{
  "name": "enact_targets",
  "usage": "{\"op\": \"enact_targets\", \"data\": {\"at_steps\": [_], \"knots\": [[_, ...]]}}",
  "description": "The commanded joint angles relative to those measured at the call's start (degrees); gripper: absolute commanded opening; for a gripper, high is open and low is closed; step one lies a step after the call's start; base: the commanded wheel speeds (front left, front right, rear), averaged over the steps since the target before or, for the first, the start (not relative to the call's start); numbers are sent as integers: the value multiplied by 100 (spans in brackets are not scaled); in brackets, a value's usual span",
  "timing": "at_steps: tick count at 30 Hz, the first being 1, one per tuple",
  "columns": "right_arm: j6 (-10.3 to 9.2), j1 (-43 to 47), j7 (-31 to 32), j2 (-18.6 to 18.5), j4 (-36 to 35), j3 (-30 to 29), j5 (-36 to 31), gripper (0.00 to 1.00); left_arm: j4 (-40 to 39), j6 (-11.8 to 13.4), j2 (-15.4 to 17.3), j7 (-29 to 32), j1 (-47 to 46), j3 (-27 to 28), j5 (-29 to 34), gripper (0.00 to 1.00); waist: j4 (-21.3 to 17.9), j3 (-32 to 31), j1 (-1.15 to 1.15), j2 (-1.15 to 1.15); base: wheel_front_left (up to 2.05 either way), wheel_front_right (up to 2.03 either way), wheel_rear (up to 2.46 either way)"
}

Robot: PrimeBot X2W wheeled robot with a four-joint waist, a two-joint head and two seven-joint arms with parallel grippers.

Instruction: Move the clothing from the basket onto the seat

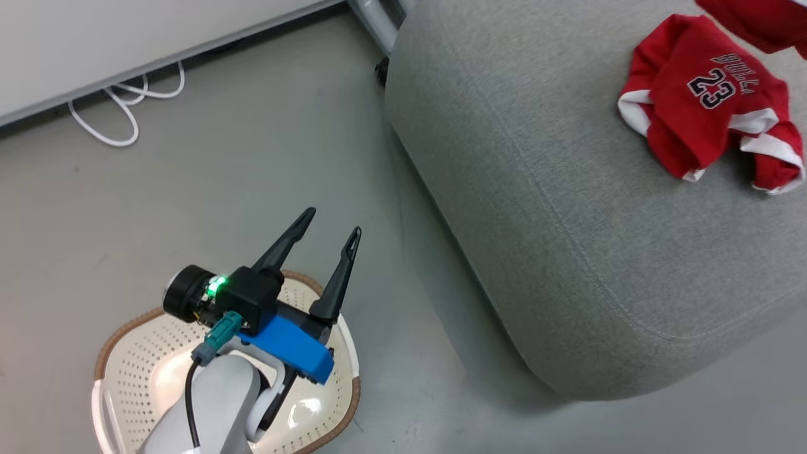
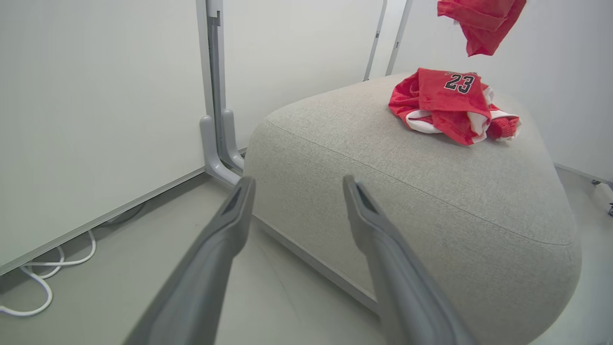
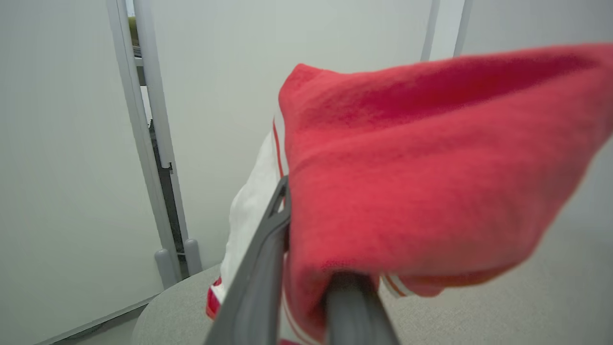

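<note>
Jersey (image 1: 709,104) on seat (image 1: 567,252). Right fingers (image 3: 258,268) clamp second garment (image 3: 421,167) above it. Left fingers (image 1: 287,243) spread open; basket (image 1: 126,328) looks empty.

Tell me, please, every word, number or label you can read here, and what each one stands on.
"23": black-and-white number on the red jersey lying on the grey seat.
"BULL": arched above that number; its last letter blurs into a fold.
Second red garment: no text visible.
</note>
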Motion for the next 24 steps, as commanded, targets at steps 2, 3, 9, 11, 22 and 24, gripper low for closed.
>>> {"op": "enact_targets", "data": {"at_steps": [2,3,9,11,22,24], "knots": [[3,-117,-204,-107,165,-359,46,0,-95,-8,88,-15,-277,-43,54,100,437,596,0,0,0,0,0],[3,-105,-288,-138,221,-485,50,0,-118,-8,110,-15,-353,-74,60,100,512,701,0,0,0,0,0],[3,33,-924,-263,766,-1123,99,0,-292,-8,206,-15,-786,-145,169,100,920,1312,0,0,0,0,0],[3,51,-1118,-252,1004,-1304,103,0,-343,-8,242,-15,-913,-184,212,100,1029,1504,0,0,0,0,0],[2,-141,-1684,-246,2254,-1543,-121,0,-485,-8,337,-15,-1187,-157,289,100,1264,1962,0,0,0,0,0],[3,-195,-1753,-247,2404,-1520,-147,0,-492,-8,342,-15,-1170,-140,294,100,1258,1964,0,0,0,0,0]]}}
